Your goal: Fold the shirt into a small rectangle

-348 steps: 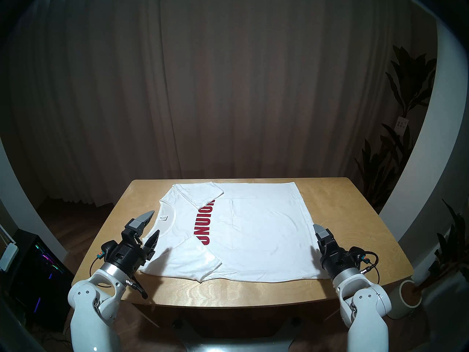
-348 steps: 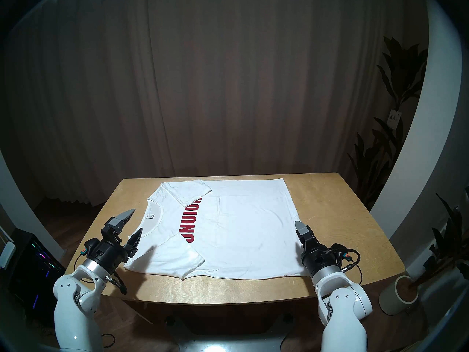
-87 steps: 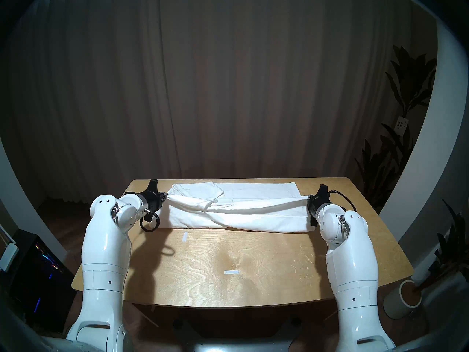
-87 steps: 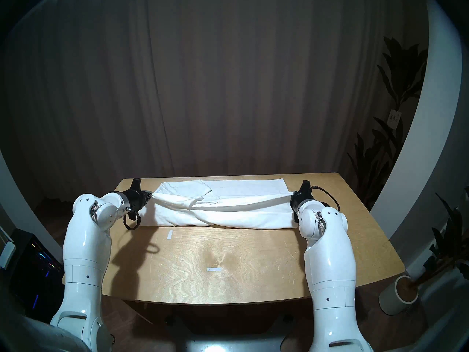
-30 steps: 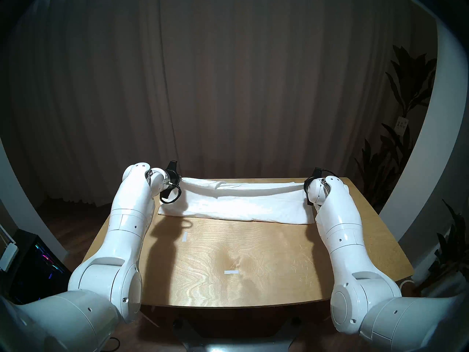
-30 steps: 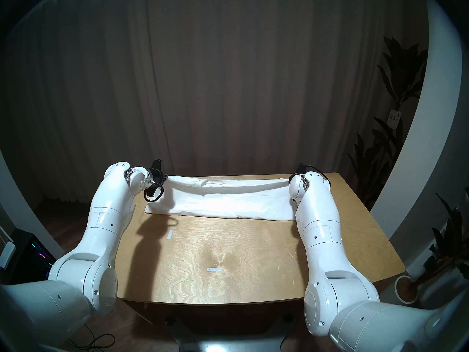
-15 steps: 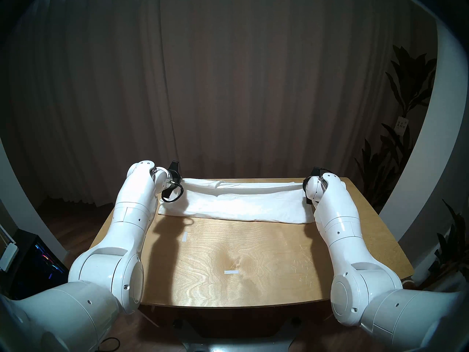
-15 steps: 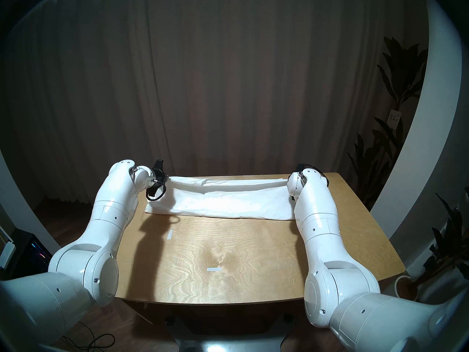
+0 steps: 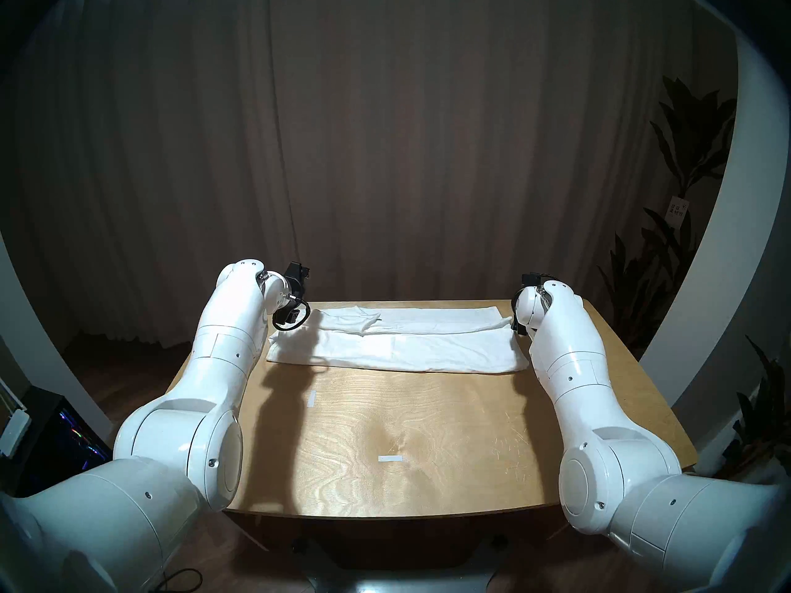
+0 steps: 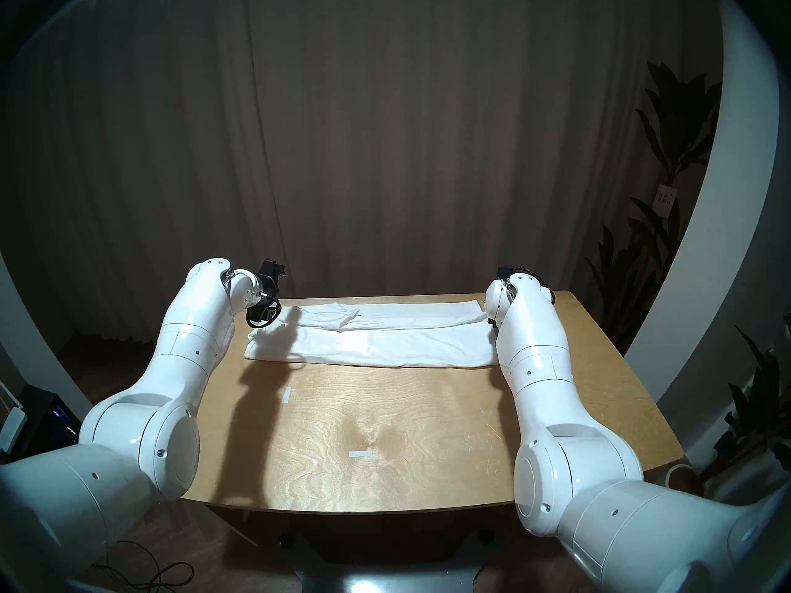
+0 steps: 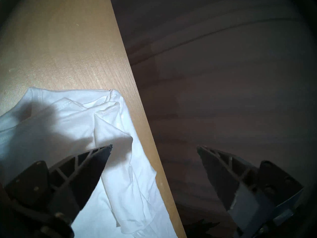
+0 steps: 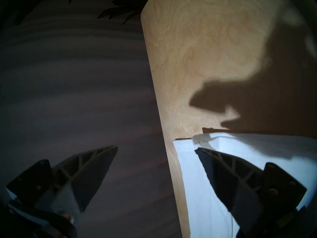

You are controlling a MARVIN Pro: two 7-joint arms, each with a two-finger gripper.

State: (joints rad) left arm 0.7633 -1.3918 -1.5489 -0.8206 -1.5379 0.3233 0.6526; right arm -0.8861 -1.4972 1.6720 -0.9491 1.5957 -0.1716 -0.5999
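Observation:
The white shirt (image 9: 398, 348) (image 10: 376, 344) lies as a long flat band along the far edge of the wooden table (image 9: 428, 429), with no red letters showing. My left gripper (image 11: 153, 146) hangs open above the band's far left corner (image 11: 68, 122). One finger is over the cloth and the other is past the table's edge. My right gripper (image 12: 156, 148) is open too, above the shirt's far right corner (image 12: 257, 146). Neither holds any cloth. In the head views both sets of fingers are hidden behind the wrists.
Two small white tape strips (image 9: 311, 398) (image 9: 390, 458) lie on the bare wood nearer to me. A brown curtain hangs close behind the table's far edge. A computer case (image 9: 72, 434) stands on the floor at the left and tall plants (image 9: 685, 151) at the right.
Both grippers have opened and let go of the shirt's edge. The raised fold has dropped flat onto the band, and both wrists have lifted slightly.

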